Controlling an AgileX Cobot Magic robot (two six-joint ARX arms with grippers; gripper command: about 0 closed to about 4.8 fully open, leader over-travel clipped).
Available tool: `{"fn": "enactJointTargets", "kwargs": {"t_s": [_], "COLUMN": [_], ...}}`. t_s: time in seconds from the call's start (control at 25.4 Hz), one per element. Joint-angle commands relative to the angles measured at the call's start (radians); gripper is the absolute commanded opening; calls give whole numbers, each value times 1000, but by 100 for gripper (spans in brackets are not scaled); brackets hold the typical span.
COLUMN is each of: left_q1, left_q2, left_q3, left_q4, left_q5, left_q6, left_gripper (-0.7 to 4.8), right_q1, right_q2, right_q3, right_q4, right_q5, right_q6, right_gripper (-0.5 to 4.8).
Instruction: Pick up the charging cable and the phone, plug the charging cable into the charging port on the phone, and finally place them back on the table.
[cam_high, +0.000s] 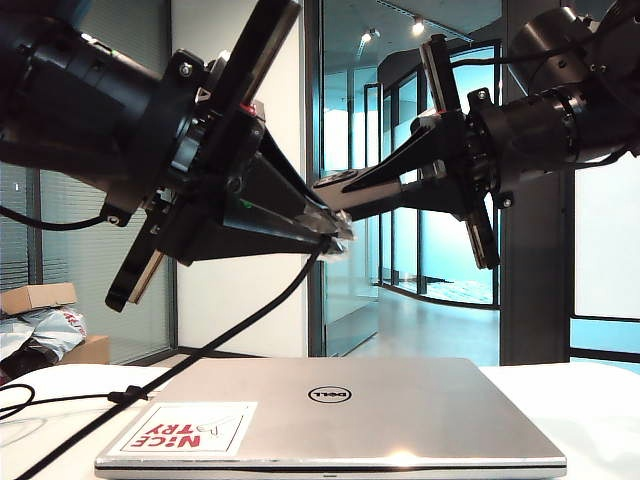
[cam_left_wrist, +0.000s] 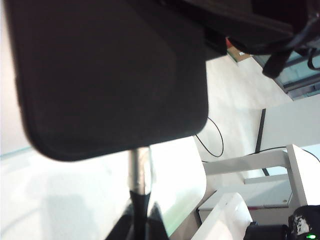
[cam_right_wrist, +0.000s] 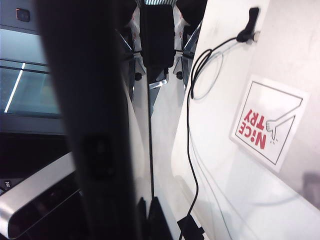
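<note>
Left gripper (cam_high: 335, 232): jaws closed to a narrow gap on the plug end of the charging cable (cam_high: 215, 345), held well above the table (cam_high: 600, 400). The silver plug tip (cam_left_wrist: 141, 167) meets the lower edge of the phone (cam_left_wrist: 107, 75), which fills most of the left wrist view directly ahead of this gripper. From the grip point the cord hangs down and away to the table beside the laptop (cam_high: 330, 415).

Right gripper (cam_high: 345, 190): jaws closed narrow on the phone, held edge-on, tip to tip with the left gripper.

Task status:
1. Both items are lifted; this step appears complete.
2. Insertion is in hand. The plug stands at the port edge, but whether it is fully seated cannot be told.
3. Placing both items back on the table is not yet done.
</note>
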Motion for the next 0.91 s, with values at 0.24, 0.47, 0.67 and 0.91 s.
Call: {"fn": "enactJointTargets", "kwargs": {"t_s": [0.24,0.47,0.67,0.91], "left_q1": [-26,-24,21,132], "left_q2": [-4,-85,-177,-217], "left_q3": [8,54,141,240], "left_q4": [65,-18,-160,-287], "left_q5": [-45,-45,-45,-46], "left_q6": [96,187,351,500], "left_gripper": [467,334,-6,-6], "right_q1": [3,-111,-239,-348], "right_q2": [-7,-7,-16,-15], "right_q3": [0,3,23,169], "right_q4": [24,-21,-285,-843], "right_q5": [100,233,270,430], "right_q6": [-8,-82,-266,-682], "right_gripper": [-6,-6,-6,-6]}}
